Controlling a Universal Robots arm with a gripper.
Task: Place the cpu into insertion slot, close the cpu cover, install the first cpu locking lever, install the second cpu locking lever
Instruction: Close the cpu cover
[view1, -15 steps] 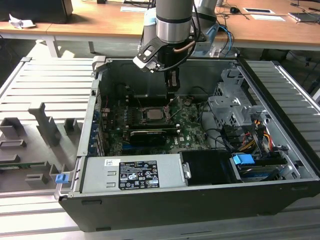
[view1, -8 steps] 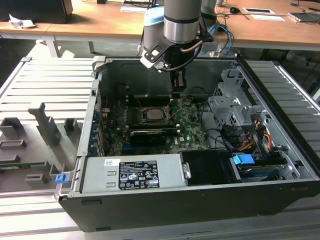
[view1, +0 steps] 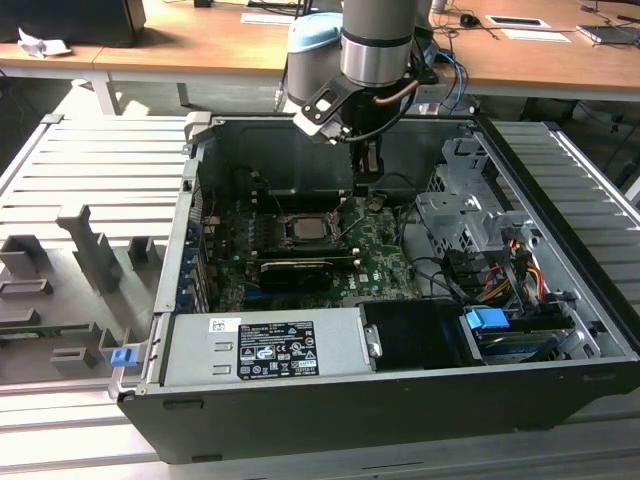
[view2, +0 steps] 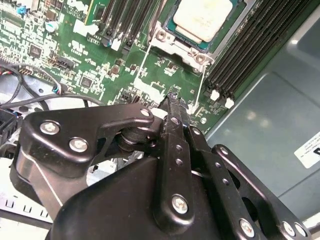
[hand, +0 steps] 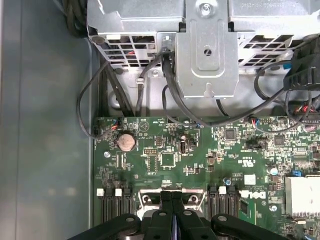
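Gripper (view1: 368, 185) fingers are pressed together on nothing, low over the green board (view1: 385, 255) and near the insertion slot (view1: 305, 228) — on the exterior view's right of it. The second wrist view shows the cpu (view2: 202, 17) seated silver face up, the cpu cover (view2: 175, 44) framing it — the first wrist view shows a metal bracket (hand: 205, 50) and black cables (hand: 172, 92).

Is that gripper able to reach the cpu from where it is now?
Probably yes: the computer case is open on top, the gripper hangs close beside the cpu, and nothing stands between them.

Lab – robot arm (view1: 378, 40), open computer (view1: 420, 420) (desks (view1: 200, 50) behind)
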